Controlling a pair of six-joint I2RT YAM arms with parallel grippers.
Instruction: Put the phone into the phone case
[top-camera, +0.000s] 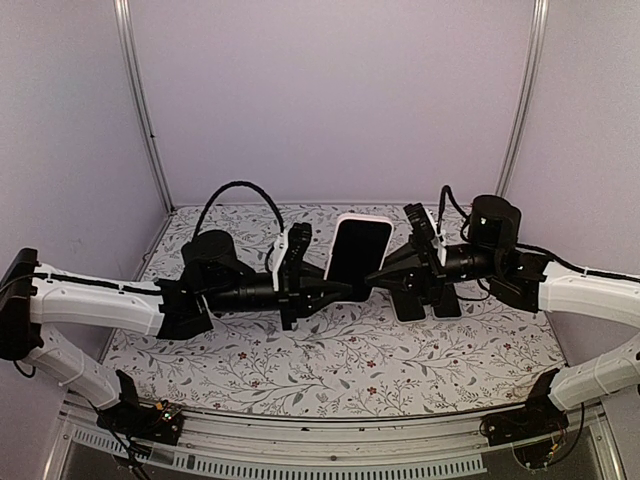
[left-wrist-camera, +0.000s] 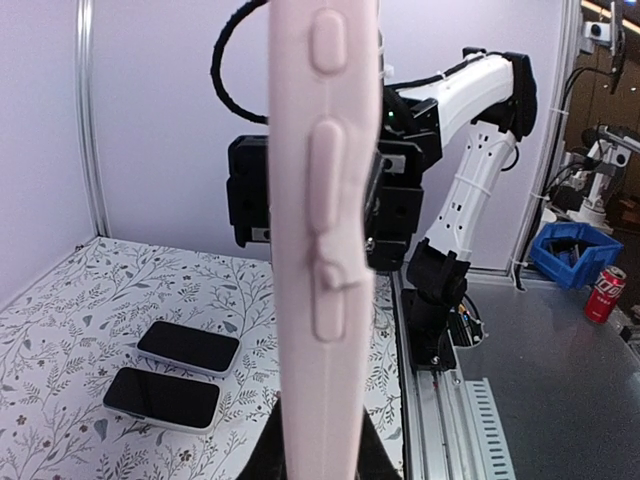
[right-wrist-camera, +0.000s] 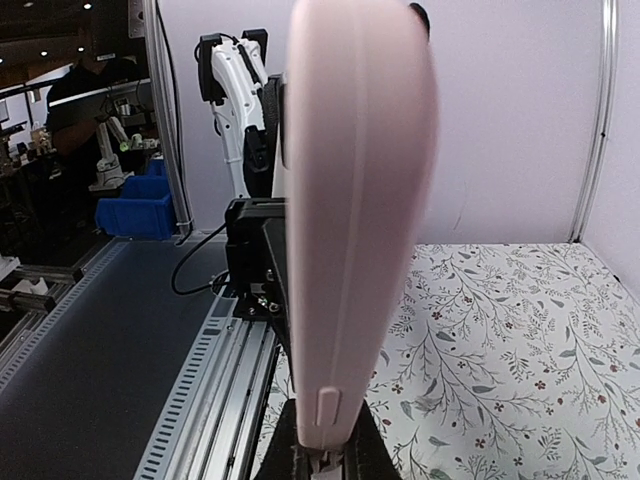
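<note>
A phone with a black screen sits framed in a pale pink phone case, held tilted upright above the table's middle. My left gripper is shut on its lower left edge and my right gripper is shut on its right edge. In the left wrist view the case's side with its raised buttons fills the middle, clamped in my left gripper. In the right wrist view the case's edge stands in my right gripper. The screen is hidden in both wrist views.
Two other phones lie flat side by side on the floral table mat, under the right arm. Off the table stand a blue bin and a red can. Frame posts stand at the back corners.
</note>
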